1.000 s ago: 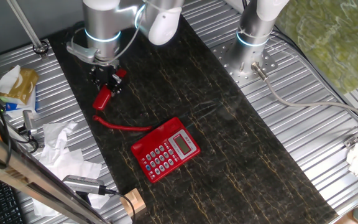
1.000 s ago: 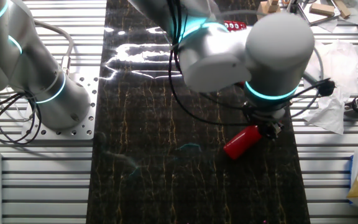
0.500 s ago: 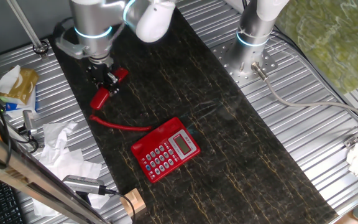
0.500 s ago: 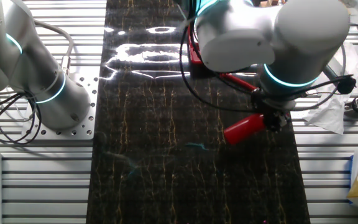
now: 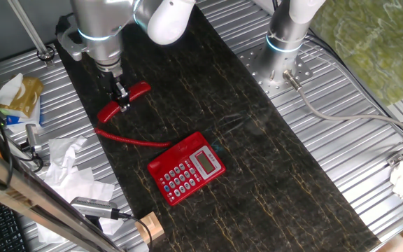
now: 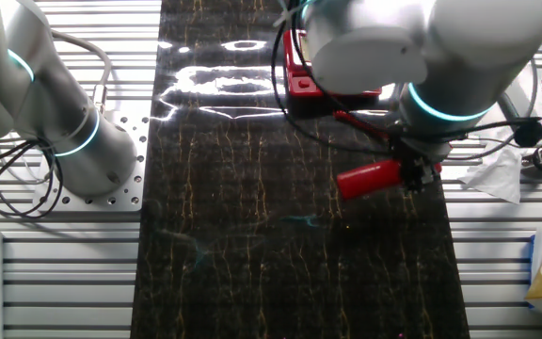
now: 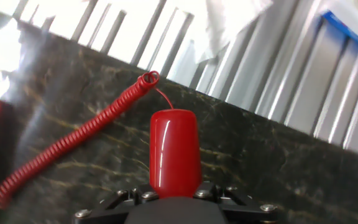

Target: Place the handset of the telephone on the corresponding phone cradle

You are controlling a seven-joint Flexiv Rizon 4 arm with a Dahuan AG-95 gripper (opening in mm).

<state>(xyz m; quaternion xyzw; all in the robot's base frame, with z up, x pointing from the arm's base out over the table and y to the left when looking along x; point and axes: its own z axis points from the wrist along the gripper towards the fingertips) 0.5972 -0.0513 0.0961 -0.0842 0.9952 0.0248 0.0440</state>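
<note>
Dark marbled mat (image 5: 271, 175) held the telephone (image 5: 186, 168); well beyond its keypad, the gripper (image 5: 121, 98) clamped the handset (image 5: 123, 102) mid-carry. Next seemed swinging it over the cradle (image 5: 180, 148) and lowering.

Silver arm (image 5: 100, 21), cyan-lit joint rings

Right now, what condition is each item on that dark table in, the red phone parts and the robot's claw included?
Slim red plastic handset: clamped by the gripper, off its base.
Two-finger gripper: shut on the handset.
Red desk telephone with grey-white buttons: flat on the dark mat, keypad up.
Long recessed phone cradle: unfilled.
Coiled red cord: trailing loosely, not taut.
</note>
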